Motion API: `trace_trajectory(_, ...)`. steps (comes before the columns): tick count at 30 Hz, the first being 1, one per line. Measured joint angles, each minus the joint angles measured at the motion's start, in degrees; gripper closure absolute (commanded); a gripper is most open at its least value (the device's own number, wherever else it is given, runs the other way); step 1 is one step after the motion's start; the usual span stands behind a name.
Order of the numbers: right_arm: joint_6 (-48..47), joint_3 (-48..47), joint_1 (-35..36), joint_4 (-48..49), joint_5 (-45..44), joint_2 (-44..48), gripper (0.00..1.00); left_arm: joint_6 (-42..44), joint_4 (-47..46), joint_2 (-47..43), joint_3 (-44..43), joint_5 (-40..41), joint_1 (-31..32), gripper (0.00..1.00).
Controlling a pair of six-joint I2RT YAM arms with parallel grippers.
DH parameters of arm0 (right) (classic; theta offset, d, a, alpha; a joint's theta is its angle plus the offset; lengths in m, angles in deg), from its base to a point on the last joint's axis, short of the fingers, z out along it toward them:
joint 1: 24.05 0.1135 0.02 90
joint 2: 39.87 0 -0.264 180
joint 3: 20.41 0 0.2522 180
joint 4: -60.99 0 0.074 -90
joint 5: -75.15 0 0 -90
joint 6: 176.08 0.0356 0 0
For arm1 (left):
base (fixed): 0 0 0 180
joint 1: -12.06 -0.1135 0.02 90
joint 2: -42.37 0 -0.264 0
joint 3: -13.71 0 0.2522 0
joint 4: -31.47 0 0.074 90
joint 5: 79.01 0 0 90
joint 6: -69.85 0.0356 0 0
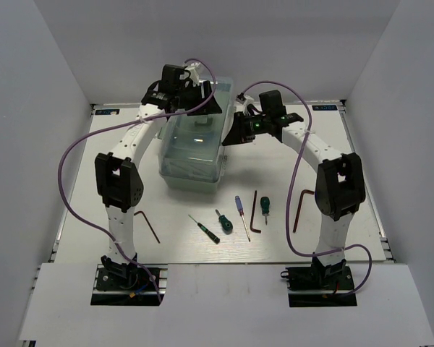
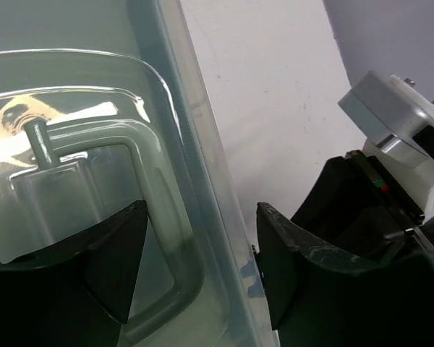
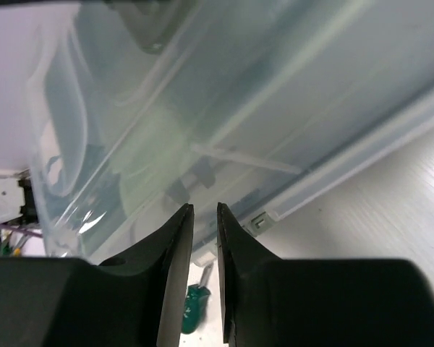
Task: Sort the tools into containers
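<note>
**Toolbox** (image 1: 192, 155): pale green with a clear lid. It stood midway along the far edge of the tabletop (image 1: 173, 249), its long side running far to near.

**Left gripper** (image 2: 202, 210): hung over the toolbox's far end. Its fingers (image 2: 108, 275) were spread wide, one above the carry handle (image 2: 94, 155) seen through the lid, the other past the toolbox's right rim, and they held nothing.

**Right gripper** (image 3: 204, 210): sat just beside the toolbox's right wall and pointed at it. Its fingers were drawn almost together, with a thin slit between them and nothing seen in it.

**Loose tools:** lay in a row toward the near edge, well apart from both grippers. From the left:
- left hex key (image 1: 148, 225)
- thin green screwdriver (image 1: 204, 229)
- stubby green screwdriver (image 1: 223, 221)
- blue-handled screwdriver (image 1: 242, 215)
- middle hex key (image 1: 254, 212)
- second stubby green screwdriver (image 1: 265, 208)
- right hex key (image 1: 301, 210)

**Writing:** left blue sticker (image 1: 107, 111) at the far left corner and right blue sticker (image 1: 325, 107) at the far right corner, both too small to read.

**Surface and room:** the tabletop was white and finely grained. Plain white walls (image 1: 29, 144) stood at the left, far and right edges.
</note>
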Motion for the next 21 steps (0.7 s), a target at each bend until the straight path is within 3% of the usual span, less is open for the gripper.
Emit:
trace_trajectory(10, 0.85, -0.13, 1.38, -0.02, 3.26, 0.00, 0.74, -4.15, -8.35, -0.66, 5.14, -8.59, -0.02, 0.30)
trace_trajectory(21, 0.79, -0.79, 1.49, -1.75, -0.57, 0.00, 0.74, -6.47, -11.21, -1.33, 7.28, -10.67, -0.44, 0.33)
